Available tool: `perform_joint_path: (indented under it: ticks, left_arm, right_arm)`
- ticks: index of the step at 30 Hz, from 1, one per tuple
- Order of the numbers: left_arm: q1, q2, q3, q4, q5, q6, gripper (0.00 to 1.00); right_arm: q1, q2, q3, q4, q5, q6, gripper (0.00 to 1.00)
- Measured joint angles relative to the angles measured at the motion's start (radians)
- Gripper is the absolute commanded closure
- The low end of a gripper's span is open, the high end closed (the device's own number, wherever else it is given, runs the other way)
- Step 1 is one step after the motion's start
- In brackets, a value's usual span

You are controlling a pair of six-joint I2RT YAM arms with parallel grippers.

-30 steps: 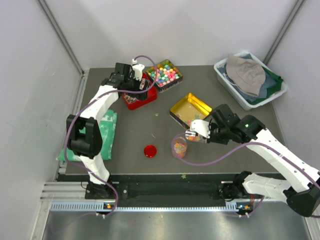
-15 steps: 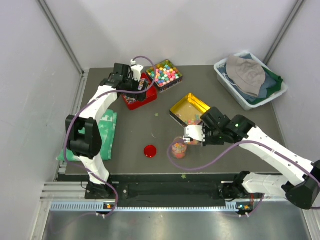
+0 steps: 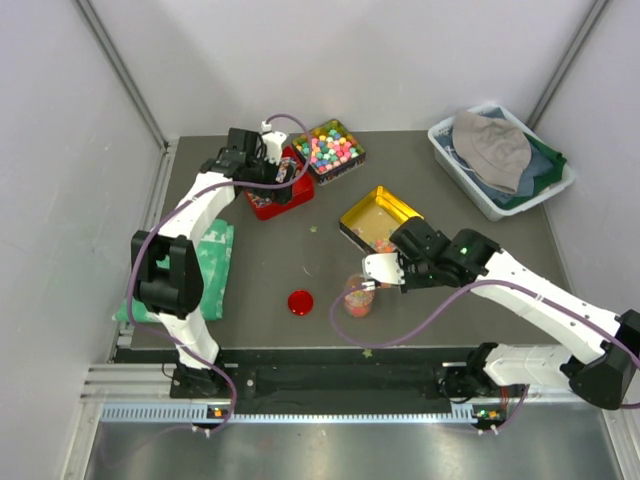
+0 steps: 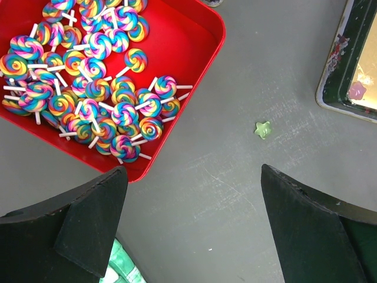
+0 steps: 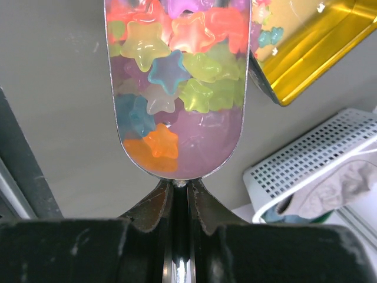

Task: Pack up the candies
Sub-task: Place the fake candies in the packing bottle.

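The scoop is cut off at the top of the right wrist view, so the candies heaped in it cannot be fully counted. From overhead, the right claw hides nearly all of the scoop. More candies sit in the cup, too small to count. The right claw is pinched tight on the scoop's thin handle, just beside the cup. The left claw is spread wide and holds nothing, above a corner of the red tray.

There is one cup, one red lid and one gold tin. One green star lies loose on the worktop, and one purple star lies in the tin's corner.

The scoop's long axis runs straight out from the right claw, leftward toward the cup. Its stars lie jumbled, pointing every way.
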Motion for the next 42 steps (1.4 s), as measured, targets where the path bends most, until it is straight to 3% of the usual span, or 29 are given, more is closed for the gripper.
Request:
perform_joint_path:
  ticks: [14,42]
  left_arm:
    - [0.007,0.000,-0.017,0.002,0.002,0.000,0.01]
    - [0.021,0.000,-0.046,0.013,0.009,-0.002,0.01]
  right_arm:
    - [0.058,0.016,0.015,-0.002,0.108,-0.048,1.00]
    - [0.117,0.045,0.038,-0.011,0.163,-0.061,1.00]
